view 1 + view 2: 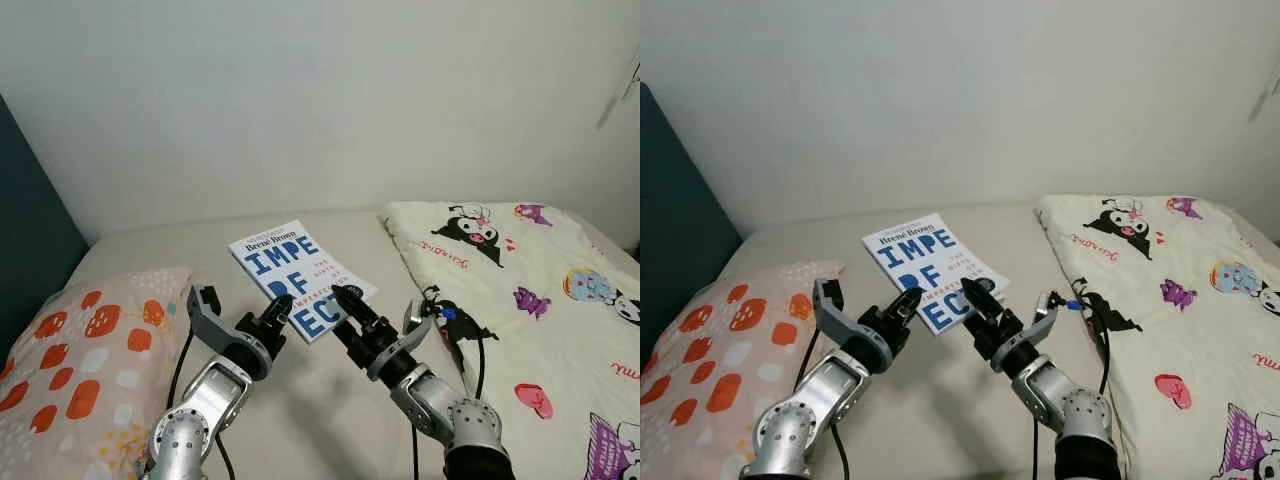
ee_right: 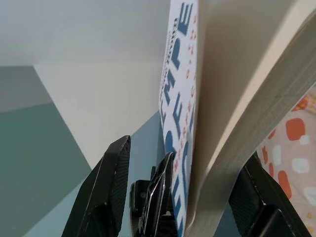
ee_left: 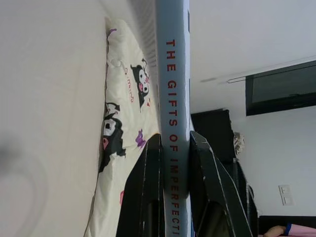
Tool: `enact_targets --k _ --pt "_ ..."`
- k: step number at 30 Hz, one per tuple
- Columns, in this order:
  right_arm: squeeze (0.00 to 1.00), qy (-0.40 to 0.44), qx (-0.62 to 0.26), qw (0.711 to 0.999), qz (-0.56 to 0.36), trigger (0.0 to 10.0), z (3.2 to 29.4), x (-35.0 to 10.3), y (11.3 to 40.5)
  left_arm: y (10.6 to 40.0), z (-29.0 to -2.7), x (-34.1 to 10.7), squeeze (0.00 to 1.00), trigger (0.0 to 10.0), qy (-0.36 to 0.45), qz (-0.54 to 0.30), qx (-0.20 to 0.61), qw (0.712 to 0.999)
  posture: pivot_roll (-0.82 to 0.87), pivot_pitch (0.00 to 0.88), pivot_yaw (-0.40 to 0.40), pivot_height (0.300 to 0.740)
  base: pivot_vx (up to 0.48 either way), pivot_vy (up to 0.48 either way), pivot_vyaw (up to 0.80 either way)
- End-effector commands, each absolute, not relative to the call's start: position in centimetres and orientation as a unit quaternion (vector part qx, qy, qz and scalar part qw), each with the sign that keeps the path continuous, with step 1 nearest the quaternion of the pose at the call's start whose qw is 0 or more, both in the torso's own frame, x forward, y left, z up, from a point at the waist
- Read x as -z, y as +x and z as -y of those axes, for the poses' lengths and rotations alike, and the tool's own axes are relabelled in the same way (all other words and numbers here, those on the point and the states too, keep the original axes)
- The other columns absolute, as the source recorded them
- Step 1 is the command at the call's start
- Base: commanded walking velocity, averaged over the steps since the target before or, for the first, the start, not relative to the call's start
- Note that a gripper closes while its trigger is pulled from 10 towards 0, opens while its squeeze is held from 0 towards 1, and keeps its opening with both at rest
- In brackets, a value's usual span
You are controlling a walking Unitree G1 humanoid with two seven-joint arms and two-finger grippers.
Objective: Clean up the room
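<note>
Only the left gripper [image 1: 277, 318] clamps the book [image 1: 300, 275] above the bed [image 1: 330, 400]; the left wrist view shows its spine title, the right wrist view apparently its page edges.

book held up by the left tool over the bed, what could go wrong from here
The book is pinched by the left tool alone, on the spine. Its far end sticks out unsupported, so it may sag or slip. The cover may gape from the pages. Uneven arm motion could twist it.

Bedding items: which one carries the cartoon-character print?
The cream duvet on the robot's right, printed with black-and-white cartoon figures; the pillow on the left has orange blotches instead.
</note>
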State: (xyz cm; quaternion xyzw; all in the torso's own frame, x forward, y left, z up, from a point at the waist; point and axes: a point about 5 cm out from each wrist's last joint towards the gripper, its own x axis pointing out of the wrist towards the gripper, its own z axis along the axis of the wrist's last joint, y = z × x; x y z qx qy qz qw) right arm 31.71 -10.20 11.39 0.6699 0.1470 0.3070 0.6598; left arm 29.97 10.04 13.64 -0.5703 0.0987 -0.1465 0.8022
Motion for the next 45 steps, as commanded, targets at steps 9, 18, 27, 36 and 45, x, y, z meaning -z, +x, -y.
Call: enact_targets --k 9,18,27,36,45 --pt "0.0 0.653 -0.328 0.674 -0.106 10.0 10.2 -12.9 32.2 28.9 -8.2 -11.7 0.0 10.0 -0.603 -0.131 0.13 0.776 -0.01 0.098 0.021 0.74 0.0 0.0 0.0" --pt "0.0 0.66 -0.298 0.684 -0.085 1.8 10.9 -12.7 32.7 28.9 -8.5 -11.6 0.0 10.0 -0.606 -0.128 0.122 0.776 -0.01 0.098 0.02 0.74 0.0 0.0 0.0" --pt "0.0 0.665 -0.295 0.683 -0.073 0.0 11.1 -12.7 32.7 28.7 -8.4 -11.6 0.0 10.0 -0.602 -0.132 0.126 0.778 -0.01 0.1 0.024 0.74 0.0 0.0 0.0" --pt "0.0 0.664 -0.298 0.683 -0.068 0.0 10.9 -12.7 32.6 28.8 -8.2 -11.6 1.0 10.0 -0.593 -0.136 0.133 0.782 -0.01 0.102 0.029 0.74 0.0 0.0 0.0" --pt "0.0 0.663 -0.296 0.684 -0.065 0.0 11.0 -12.7 32.5 28.8 -8.2 -11.7 1.0 10.0 -0.586 -0.131 0.138 0.788 -0.01 0.106 0.029 0.74 0.0 0.0 0.0"
